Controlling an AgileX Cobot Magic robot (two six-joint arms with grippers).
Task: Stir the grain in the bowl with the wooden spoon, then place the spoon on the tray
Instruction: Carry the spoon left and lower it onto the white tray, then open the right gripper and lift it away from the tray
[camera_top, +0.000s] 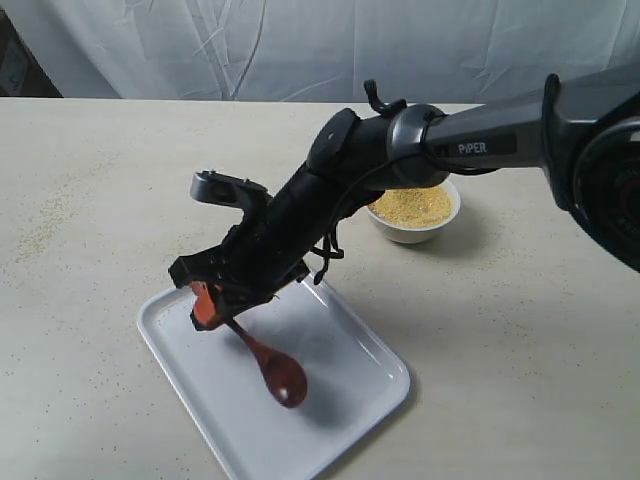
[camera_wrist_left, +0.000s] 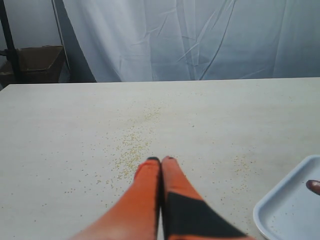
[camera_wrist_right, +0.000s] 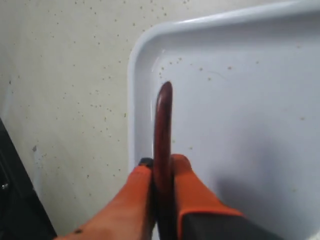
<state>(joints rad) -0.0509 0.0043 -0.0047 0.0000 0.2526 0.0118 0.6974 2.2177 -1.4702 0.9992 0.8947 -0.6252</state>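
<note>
My right gripper (camera_top: 212, 308) reaches across to the left and is shut on the handle of the dark reddish-brown wooden spoon (camera_top: 272, 368), whose head rests low over the white tray (camera_top: 370, 352). From the right wrist the spoon (camera_wrist_right: 162, 125) runs edge-on between the orange fingers (camera_wrist_right: 187, 175) above the tray (camera_wrist_right: 240, 100). The white bowl (camera_top: 415, 228) stands behind the arm, with yellow grain (camera_top: 412, 205) heaped in it. My left gripper (camera_wrist_left: 161, 161) is shut on nothing, hovering over bare table; it does not show in the exterior view.
Loose grains (camera_wrist_left: 131, 145) lie scattered on the beige tabletop (camera_top: 90, 200). A corner of the tray (camera_wrist_left: 290, 205) shows in the left wrist view. White cloth (camera_top: 320, 40) hangs behind the table. A cardboard box (camera_wrist_left: 37, 60) stands beyond the table's far corner.
</note>
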